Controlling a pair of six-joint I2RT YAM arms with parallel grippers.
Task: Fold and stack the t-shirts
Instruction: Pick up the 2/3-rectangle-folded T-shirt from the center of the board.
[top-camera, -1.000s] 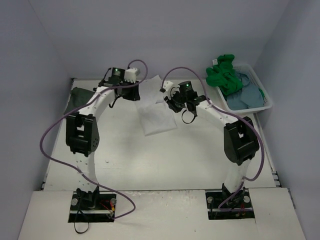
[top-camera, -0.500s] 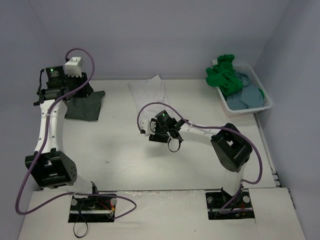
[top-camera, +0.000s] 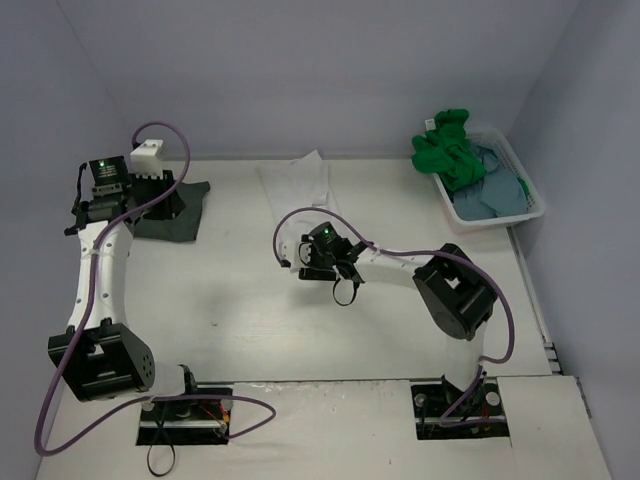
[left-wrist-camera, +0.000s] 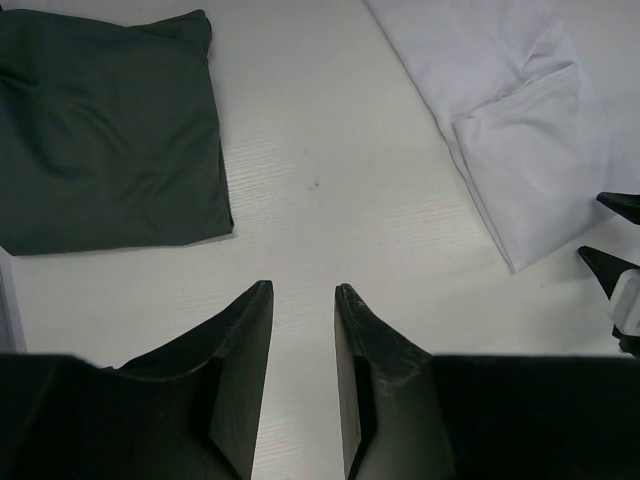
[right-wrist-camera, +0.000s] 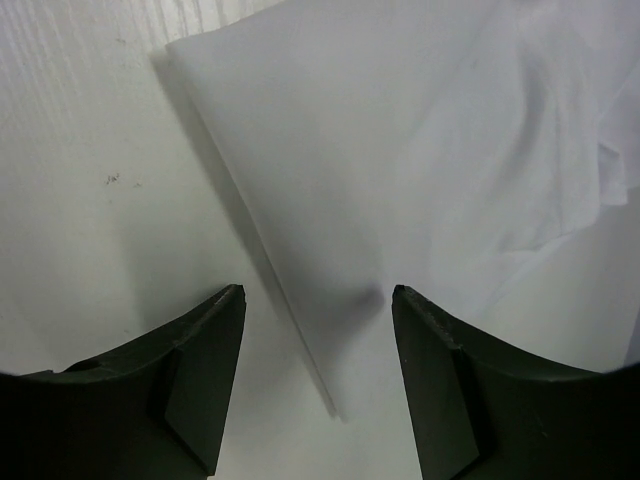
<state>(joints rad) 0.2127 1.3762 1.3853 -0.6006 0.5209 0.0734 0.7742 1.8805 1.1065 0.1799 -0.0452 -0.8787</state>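
Right end effector (right-wrist-camera: 318, 292), jaws wide and empty, hovers over the edge of the white t-shirt (right-wrist-camera: 400, 150), whose cloth spreads ahead and to the right. Left end effector (left-wrist-camera: 303, 290), jaws narrow and empty, hangs above the counter (left-wrist-camera: 320, 200); the folded dark grey t-shirt (left-wrist-camera: 110, 130) lies ahead, to its left.

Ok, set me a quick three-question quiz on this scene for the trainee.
1. True or false: the folded dark grey cloth t-shirt lies apart from the flat white cloth t-shirt.
2. What sits in the white rectangular plastic basket? A) a crumpled bright green cloth shirt and a blue-grey cloth shirt; B) the white t-shirt; C) nothing.
3. Which stands wider open, the left pincer or the right pincer?
Key: 1 true; 2 A; 3 right.
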